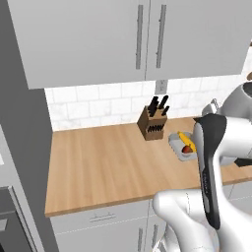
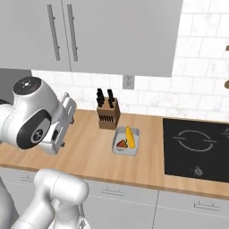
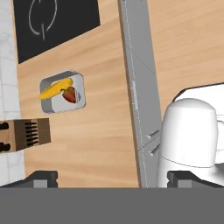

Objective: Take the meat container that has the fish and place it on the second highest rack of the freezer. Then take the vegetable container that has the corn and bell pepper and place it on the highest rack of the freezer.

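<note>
- My hand (image 3: 111, 180) hangs high above the tabletop (image 1: 108, 162), looking down on it; its two fingertips (image 3: 43, 179) stand wide apart with nothing between them.
- The vegetable container (image 2: 125, 141), a pale grey tray, sits on the tabletop just in front of the knife block (image 2: 108, 114) and to the left of the black cooktop (image 2: 197, 145).
- Inside it I see the corn (image 2: 130, 136), a yellow cob lying along the tray, with the bell pepper (image 2: 121, 144), small and red-orange, touching it at one side.
- I judge the second half of the task is in hand: there is no fish tray on this stretch of tabletop, so that one may already be shelved, though I cannot confirm it from here.
- The dark grey panel at the far left of the left base view may be the freezer (image 1: 19, 138); its racks are hidden from me.
- Left to do: lower onto the tray, grip its rim, lift it level so cob and pepper stay in, and carry it to the top rack.
</note>
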